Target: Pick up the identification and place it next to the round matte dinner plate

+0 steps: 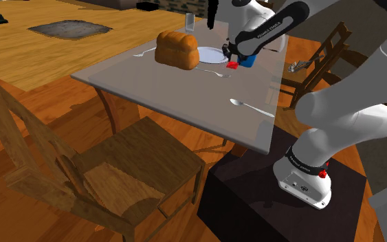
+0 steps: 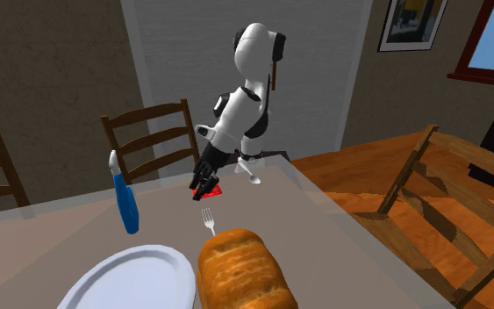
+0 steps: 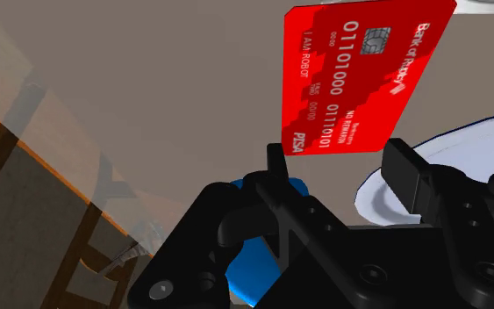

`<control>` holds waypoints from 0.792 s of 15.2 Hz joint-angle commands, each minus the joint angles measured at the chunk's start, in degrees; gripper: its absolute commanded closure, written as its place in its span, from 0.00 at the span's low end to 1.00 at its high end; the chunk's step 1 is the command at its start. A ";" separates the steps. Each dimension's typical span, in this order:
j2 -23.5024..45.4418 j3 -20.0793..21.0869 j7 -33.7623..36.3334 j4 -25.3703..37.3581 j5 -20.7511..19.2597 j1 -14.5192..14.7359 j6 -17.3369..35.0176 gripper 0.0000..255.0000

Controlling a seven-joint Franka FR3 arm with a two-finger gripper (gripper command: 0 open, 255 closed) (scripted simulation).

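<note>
The identification is a red bank-style card (image 3: 359, 79) with a chip and white print. My gripper (image 3: 337, 165) is shut on it: the two black fingers clasp its near end from either side, and the rest of the card sticks out beyond them. In the shoulder view the card (image 1: 233, 65) hangs just over the table under the gripper (image 1: 231, 60), close to the round white plate (image 1: 209, 53). From the second exterior view the card (image 2: 211, 190) and gripper (image 2: 203, 186) sit low over the table's far part, while the plate (image 2: 131, 281) lies at the near edge.
A bread loaf (image 1: 177, 49) stands beside the plate. A blue bottle-like thing (image 2: 124, 202) leans off to the side of the gripper. A fork (image 2: 207, 219) and a spoon (image 2: 252, 178) lie near the card; another spoon (image 1: 250, 106) lies near the table edge. Wooden chairs (image 1: 102, 172) surround the table.
</note>
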 commanded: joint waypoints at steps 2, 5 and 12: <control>5.89 0.02 0.44 4.95 -4.97 -2.76 -0.61 1.00; 12.11 -0.74 0.35 10.60 -9.50 -4.25 -1.86 1.00; 17.30 -1.92 5.77 11.40 -16.88 -3.70 -0.80 1.00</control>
